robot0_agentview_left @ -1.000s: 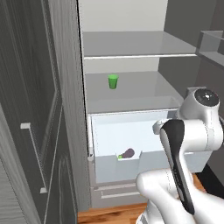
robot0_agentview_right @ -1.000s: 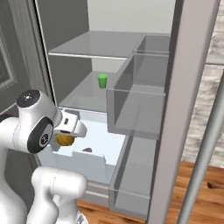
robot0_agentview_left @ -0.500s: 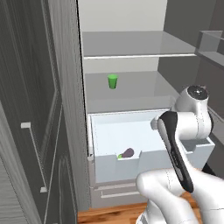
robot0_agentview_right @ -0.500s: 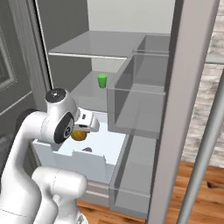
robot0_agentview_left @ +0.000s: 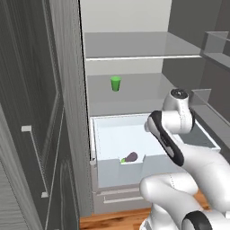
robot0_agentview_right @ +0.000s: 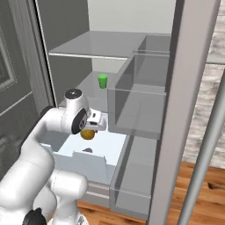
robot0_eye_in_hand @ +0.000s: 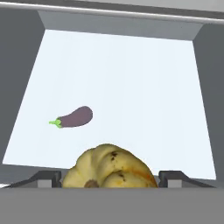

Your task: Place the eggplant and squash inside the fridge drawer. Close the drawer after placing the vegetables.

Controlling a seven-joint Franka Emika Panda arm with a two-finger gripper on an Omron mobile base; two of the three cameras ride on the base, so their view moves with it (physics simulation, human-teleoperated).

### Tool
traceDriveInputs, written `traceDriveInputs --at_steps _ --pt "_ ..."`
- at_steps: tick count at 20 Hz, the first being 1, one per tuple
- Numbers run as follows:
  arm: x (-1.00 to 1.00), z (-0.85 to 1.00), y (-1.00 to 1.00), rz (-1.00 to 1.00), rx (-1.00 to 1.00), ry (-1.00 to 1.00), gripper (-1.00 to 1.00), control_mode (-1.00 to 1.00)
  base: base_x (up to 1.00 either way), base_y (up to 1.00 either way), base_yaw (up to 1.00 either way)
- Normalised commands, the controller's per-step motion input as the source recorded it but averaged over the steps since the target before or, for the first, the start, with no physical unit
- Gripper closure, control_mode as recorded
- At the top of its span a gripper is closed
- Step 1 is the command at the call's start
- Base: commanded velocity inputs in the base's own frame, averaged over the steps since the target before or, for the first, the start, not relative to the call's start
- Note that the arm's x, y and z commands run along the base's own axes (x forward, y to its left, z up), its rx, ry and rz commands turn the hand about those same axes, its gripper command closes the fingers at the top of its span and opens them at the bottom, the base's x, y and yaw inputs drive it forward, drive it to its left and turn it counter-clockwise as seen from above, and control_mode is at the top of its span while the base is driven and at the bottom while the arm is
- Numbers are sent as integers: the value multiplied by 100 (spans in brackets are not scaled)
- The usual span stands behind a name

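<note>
A lumpy yellow squash (robot0_eye_in_hand: 109, 168) sits between my gripper's (robot0_eye_in_hand: 109, 178) fingers (robot0_eye_in_hand: 44, 178), which are shut on it. In the right base view the squash (robot0_agentview_right: 88, 134) hangs over the open fridge drawer (robot0_agentview_right: 90, 161), under the hand. The drawer (robot0_agentview_left: 117, 172) is pulled out, pale bluish-white with a notch in its front wall. The small dark purple eggplant (robot0_agentview_left: 130, 157) lies inside on the drawer floor near that front wall; in the hand view the eggplant (robot0_eye_in_hand: 74, 117) lies left of the squash, apart from it.
A green cup (robot0_agentview_left: 116, 83) stands on the shelf above the drawer. The open fridge door (robot0_agentview_left: 31, 134) is at the right. A translucent bin (robot0_agentview_right: 143, 103) and a door shelf stand close on the right of the drawer.
The arm has swung forward and to the right, carrying the squash further over the drawer, toward its middle. The eggplant has not moved.
</note>
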Motion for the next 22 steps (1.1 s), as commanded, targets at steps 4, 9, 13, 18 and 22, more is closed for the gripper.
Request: traceDriveInputs --at_steps 4,9,13,18,22 --pt "21 -26 0 1 0 7 100 -100 0 0 0" --pt "25 -29 -1 0 0 1 100 -100 0 0 0" --pt "13 -29 0 0 0 0 100 -100 0 0 0" --pt "2 -39 -8 0 0 0 100 -100 0 0 0" --pt "19 -32 -12 0 0 0 100 -100 0 0 0"
